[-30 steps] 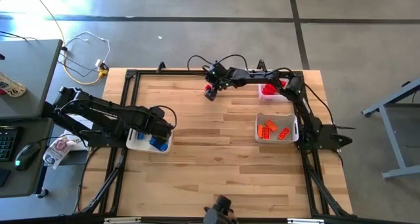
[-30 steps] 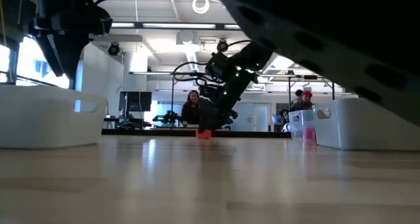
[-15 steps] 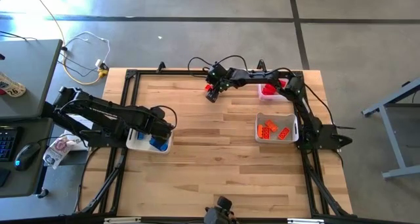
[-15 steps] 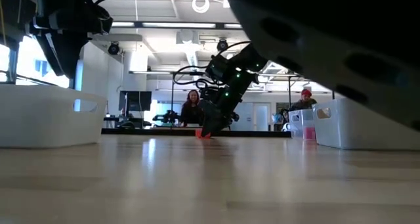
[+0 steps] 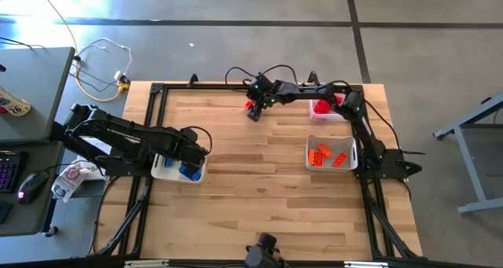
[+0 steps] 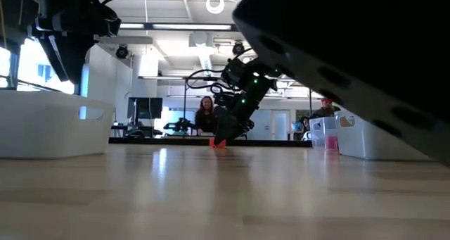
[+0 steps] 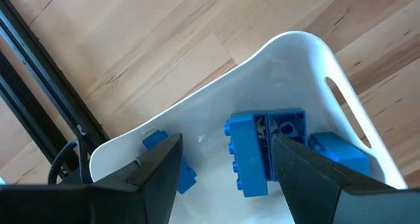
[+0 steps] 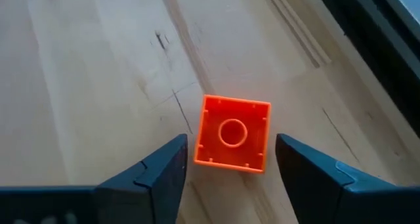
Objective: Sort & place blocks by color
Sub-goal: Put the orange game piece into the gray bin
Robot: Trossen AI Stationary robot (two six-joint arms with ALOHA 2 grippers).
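Wooden bench (image 5: 259, 181) under us: our right gripper (image 8: 226, 175) has dropped lower over the lone red block (image 8: 233, 133), jaws apart astride it, unclamped, so pickup comes next. Left gripper (image 7: 226, 161) waits open-jawed above the blue bin (image 7: 308, 53).

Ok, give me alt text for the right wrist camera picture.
A small red-orange block lies hollow side up on the wooden table, between the two open fingers of the right tool, which touch neither side of it.
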